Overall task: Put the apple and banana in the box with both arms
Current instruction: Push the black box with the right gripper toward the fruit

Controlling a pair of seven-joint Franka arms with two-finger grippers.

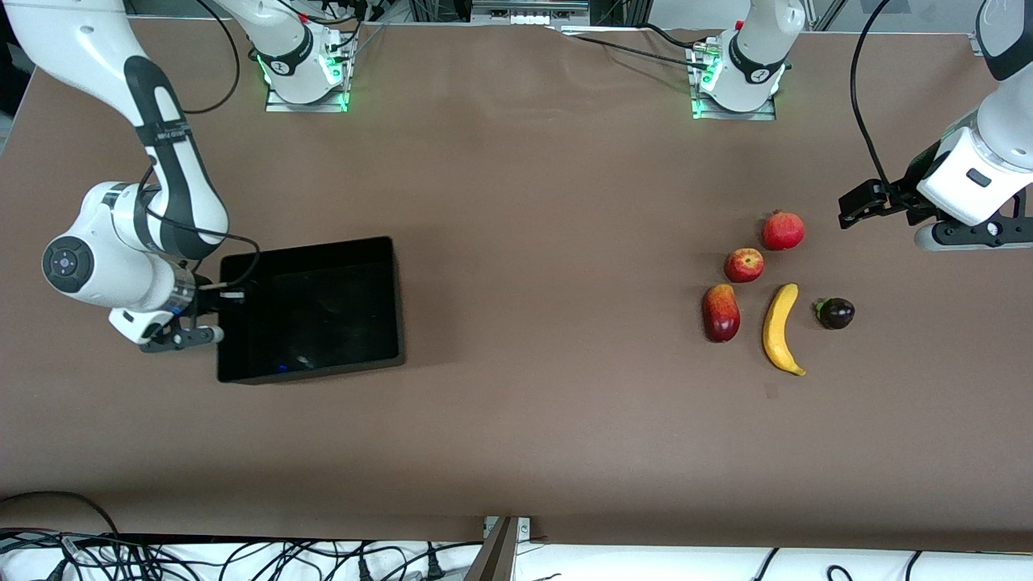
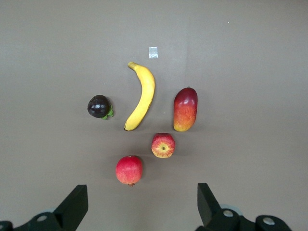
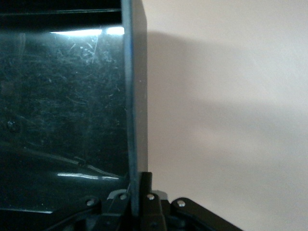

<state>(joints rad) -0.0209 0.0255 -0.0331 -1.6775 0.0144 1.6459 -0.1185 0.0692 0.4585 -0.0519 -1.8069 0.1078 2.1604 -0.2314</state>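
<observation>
The left gripper, fingers spread, hangs near the apple and banana, while the right gripper pinches the box wall

text: none legible | labels: none | arm markings: too small to read

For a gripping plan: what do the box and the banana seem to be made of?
The box looks like hard black plastic: glossy walls with glare and fine scratches, and the right gripper is shut on its thin wall. The banana has a smooth, even yellow skin; real or imitation cannot be told.
</observation>
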